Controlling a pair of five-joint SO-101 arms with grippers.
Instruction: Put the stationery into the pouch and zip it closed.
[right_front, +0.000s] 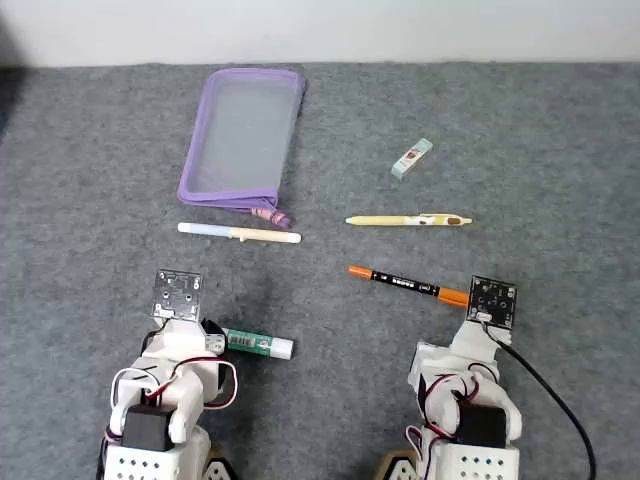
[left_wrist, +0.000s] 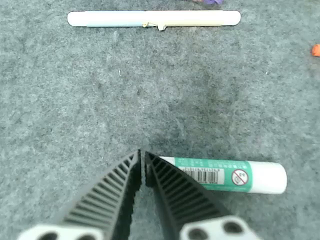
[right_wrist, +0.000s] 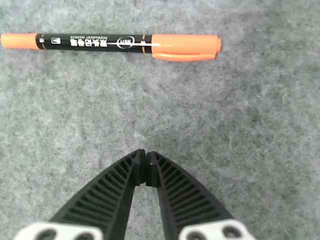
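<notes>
Left end effector (left_wrist: 142, 154) closed, empty; its finger (left_wrist: 175, 192) overlaps the glue stick (left_wrist: 225, 176).

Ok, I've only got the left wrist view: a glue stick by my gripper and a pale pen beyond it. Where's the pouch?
Observer: The pouch lies flat just past that pale pen, towards the far edge.
Operator: What else needs to go in?
Observer: On the right arm's side, an eraser, a yellow pen and an orange marker, all lying loose.
Operator: And the other arm?
Observer: The right gripper is shut and empty, just short of the orange marker.
</notes>
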